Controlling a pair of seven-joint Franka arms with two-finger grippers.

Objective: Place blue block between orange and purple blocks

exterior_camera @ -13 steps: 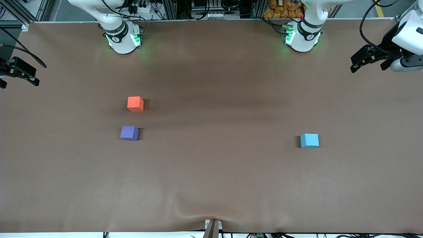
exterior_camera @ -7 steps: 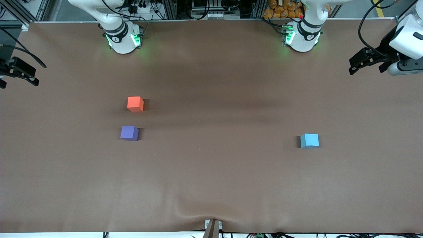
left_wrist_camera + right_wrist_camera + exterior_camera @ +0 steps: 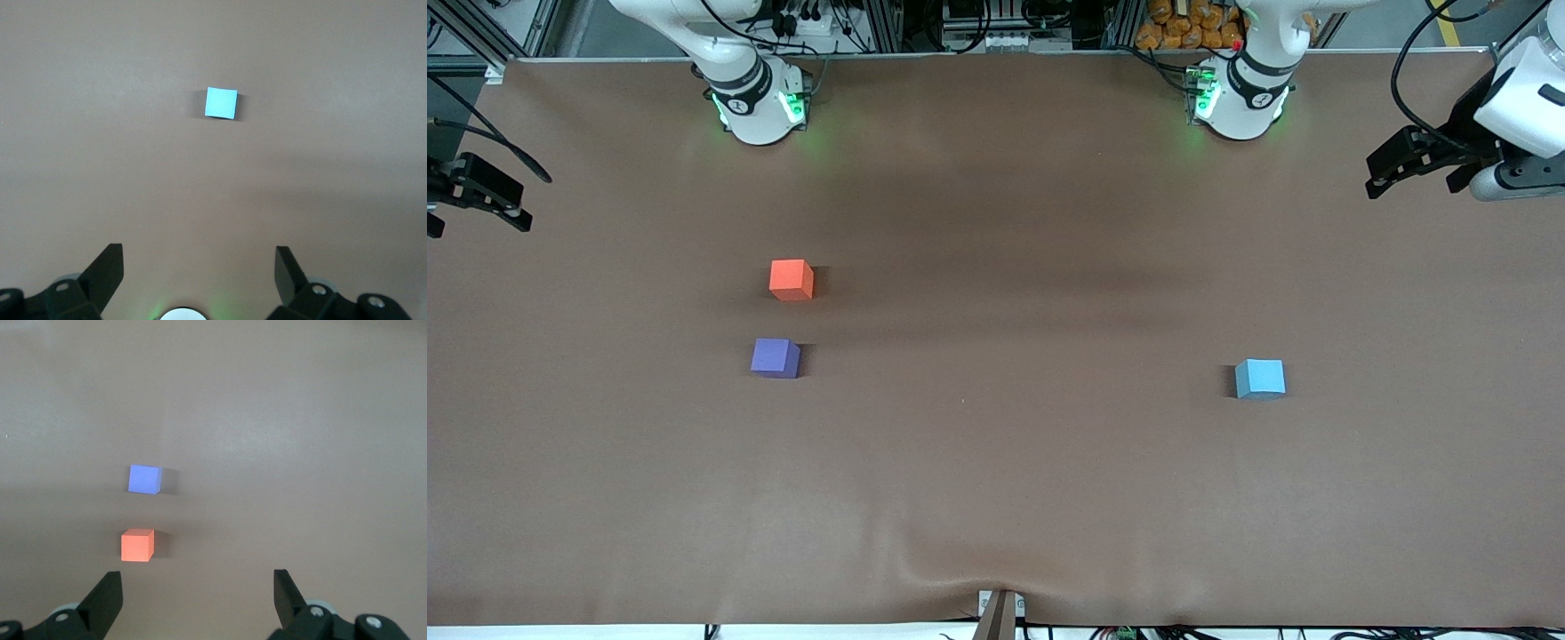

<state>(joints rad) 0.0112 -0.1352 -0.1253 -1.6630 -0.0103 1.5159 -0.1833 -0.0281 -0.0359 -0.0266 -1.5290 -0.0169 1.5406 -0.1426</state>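
Observation:
The blue block (image 3: pixel 1260 379) lies alone toward the left arm's end of the table; it also shows in the left wrist view (image 3: pixel 221 103). The orange block (image 3: pixel 791 279) and purple block (image 3: pixel 775 357) lie toward the right arm's end, with a small gap between them and the purple one nearer the front camera. Both show in the right wrist view: orange (image 3: pixel 137 545), purple (image 3: pixel 145 479). My left gripper (image 3: pixel 1412 178) (image 3: pixel 199 267) is open and empty, up over the table's left-arm end. My right gripper (image 3: pixel 476 209) (image 3: pixel 198 590) is open and empty over the table's right-arm end, waiting.
The brown table cover (image 3: pixel 996 462) has a raised wrinkle at its edge nearest the front camera (image 3: pixel 960 569). The two arm bases (image 3: pixel 760 102) (image 3: pixel 1240 98) stand along the edge farthest from that camera.
My left gripper has stayed where it was. The blocks and the right arm have not moved.

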